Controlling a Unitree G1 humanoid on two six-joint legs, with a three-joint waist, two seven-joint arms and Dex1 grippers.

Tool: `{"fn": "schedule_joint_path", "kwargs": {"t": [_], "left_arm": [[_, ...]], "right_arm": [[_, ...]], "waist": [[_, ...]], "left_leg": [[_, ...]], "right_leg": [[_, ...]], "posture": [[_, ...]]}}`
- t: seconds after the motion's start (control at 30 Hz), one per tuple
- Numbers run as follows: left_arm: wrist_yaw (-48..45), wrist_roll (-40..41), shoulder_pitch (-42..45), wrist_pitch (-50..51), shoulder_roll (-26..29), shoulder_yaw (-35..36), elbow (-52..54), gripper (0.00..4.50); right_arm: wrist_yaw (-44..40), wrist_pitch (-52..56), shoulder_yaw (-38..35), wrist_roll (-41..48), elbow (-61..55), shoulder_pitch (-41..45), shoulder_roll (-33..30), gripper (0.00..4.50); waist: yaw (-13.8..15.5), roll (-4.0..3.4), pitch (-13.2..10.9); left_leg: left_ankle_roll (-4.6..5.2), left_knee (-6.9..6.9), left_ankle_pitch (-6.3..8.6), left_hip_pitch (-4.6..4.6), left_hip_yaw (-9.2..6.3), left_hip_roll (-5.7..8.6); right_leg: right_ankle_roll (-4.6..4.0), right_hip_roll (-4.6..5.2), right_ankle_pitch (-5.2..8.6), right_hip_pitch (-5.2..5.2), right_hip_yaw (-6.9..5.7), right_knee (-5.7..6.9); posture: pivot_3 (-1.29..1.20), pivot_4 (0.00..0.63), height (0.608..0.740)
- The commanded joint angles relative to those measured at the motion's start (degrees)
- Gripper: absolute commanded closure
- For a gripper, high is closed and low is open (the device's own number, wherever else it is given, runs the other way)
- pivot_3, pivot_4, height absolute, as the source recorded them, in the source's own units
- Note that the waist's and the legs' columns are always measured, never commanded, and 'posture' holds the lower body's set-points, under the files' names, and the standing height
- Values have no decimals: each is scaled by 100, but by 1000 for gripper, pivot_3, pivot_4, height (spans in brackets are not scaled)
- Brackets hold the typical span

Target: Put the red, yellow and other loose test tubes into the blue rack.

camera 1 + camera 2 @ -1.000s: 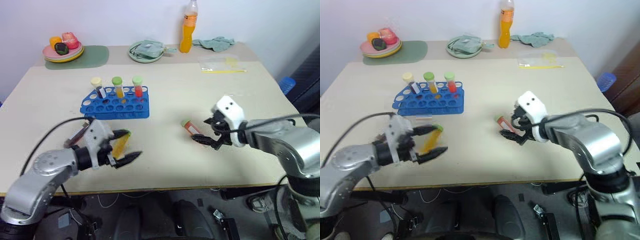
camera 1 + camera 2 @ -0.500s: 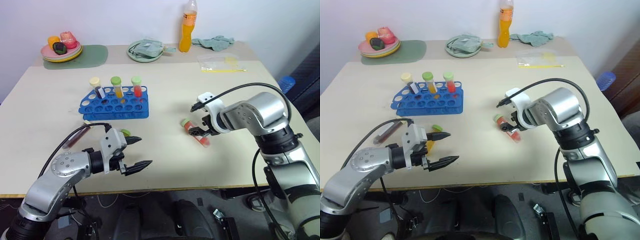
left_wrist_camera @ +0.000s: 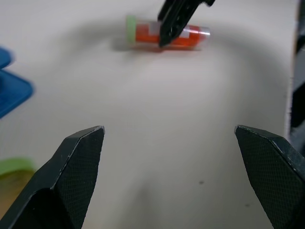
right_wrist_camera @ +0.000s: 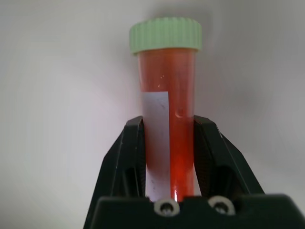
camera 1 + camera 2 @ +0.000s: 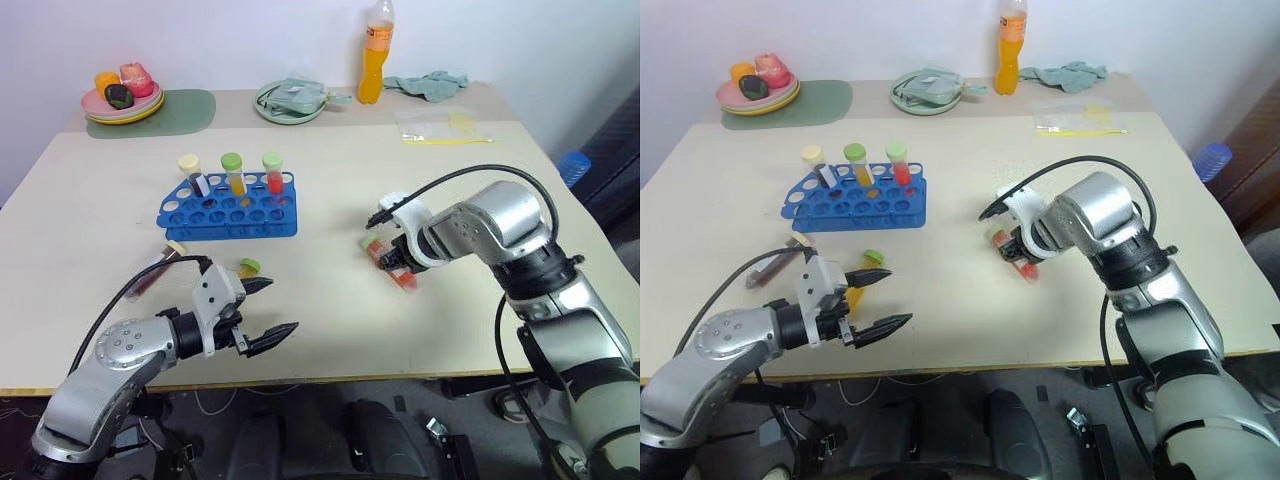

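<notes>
A: Where is the red test tube [image 4: 167, 109] relative to the right gripper [image 5: 392, 257]?

B: Lying on the beige table [image 5: 330, 300], cap pointing left, pinched between its fingers. The blue rack [image 5: 228, 212] lies far-left.

A: And the left gripper [image 5: 268, 311]?

B: Spread, empty. The yellow tube [image 5: 245, 268] lies just beside it.

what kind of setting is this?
Likely a mock lab bench in an ordinary room: capped test tubes in a blue rack, yet a fruit plate and drink bottle share the table.
</notes>
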State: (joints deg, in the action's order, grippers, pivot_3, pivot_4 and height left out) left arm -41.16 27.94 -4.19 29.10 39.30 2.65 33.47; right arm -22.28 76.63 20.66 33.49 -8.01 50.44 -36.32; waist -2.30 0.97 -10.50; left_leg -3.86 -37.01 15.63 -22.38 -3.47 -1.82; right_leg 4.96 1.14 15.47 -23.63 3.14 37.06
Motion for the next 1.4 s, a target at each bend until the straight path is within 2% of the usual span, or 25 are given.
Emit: {"fn": "schedule_joint_path", "kwargs": {"t": [0.03, 0.13, 0.23, 0.4, 0.57, 0.83, 1.17, 1.4], "left_arm": [[710, -268, 126, -430, -466, 576, -399, 0], [1231, -461, 301, -773, -937, 885, -806, 0], [1725, -666, 578, -1160, -1304, 1207, -1292, 0], [1593, -891, 724, -1659, -1272, 1224, -1777, 0], [1464, -878, 692, -1754, -1220, 1272, -1780, 0], [1380, -781, 472, -1537, -1210, 1186, -1411, 0], [1208, -794, 417, -1595, -1226, 1209, -1521, 0], [1185, -828, 506, -1572, -1266, 1133, -1539, 0]], "right_arm": [[-385, -2792, -527, -557, -1265, -824, 319, 3355], [-185, -3615, -857, -552, -999, -1149, 1300, 3355], [-101, -4893, -798, -916, -84, -1098, 2397, 3355], [260, -7208, -481, -2105, 2212, -575, 3752, 3355], [112, -8366, -583, -2548, 3943, -257, 4213, 3355], [297, -9140, -868, -2912, 5349, 266, 4482, 3355], [220, -9424, -1165, -3048, 6206, 535, 4643, 3355], [545, -9528, -1414, -3149, 6765, 807, 4690, 3355]], "waist": [[8, 1, 1], [-54, 4, 2], [-33, 5, 3], [-29, 7, 5], [-1, 10, 6], [-52, 7, 5], [-34, 6, 4], [-38, 6, 4]], "left_leg": [[3, -1, 2, 1, 0, 0], [3, -6, 2, 9, 7, -6], [2, -10, 1, 17, 3, -11], [1, -8, 1, 18, 4, -11], [-1, -1, 0, 12, 4, -7], [-1, 0, 0, 14, 3, -8], [-1, 2, 0, 17, 2, -7], [-1, 2, 0, 19, 2, -7]], "right_leg": [[2, 0, 1, 3, -2, -3], [3, -6, -1, 5, 7, 2], [-4, -15, -5, 9, 10, 14], [-7, -16, -8, 9, 9, 14], [-8, -4, -8, 7, 4, 11], [-9, -5, -9, 2, 5, 18], [-10, -5, -9, 5, 5, 18], [-10, -5, -9, 5, 5, 19]], "posture": [[0, 150, 740], [0, 150, 740], [0, 150, 740], [0, 150, 740], [0, 150, 740], [0, 150, 740], [0, 150, 740], [0, 150, 740]]}}
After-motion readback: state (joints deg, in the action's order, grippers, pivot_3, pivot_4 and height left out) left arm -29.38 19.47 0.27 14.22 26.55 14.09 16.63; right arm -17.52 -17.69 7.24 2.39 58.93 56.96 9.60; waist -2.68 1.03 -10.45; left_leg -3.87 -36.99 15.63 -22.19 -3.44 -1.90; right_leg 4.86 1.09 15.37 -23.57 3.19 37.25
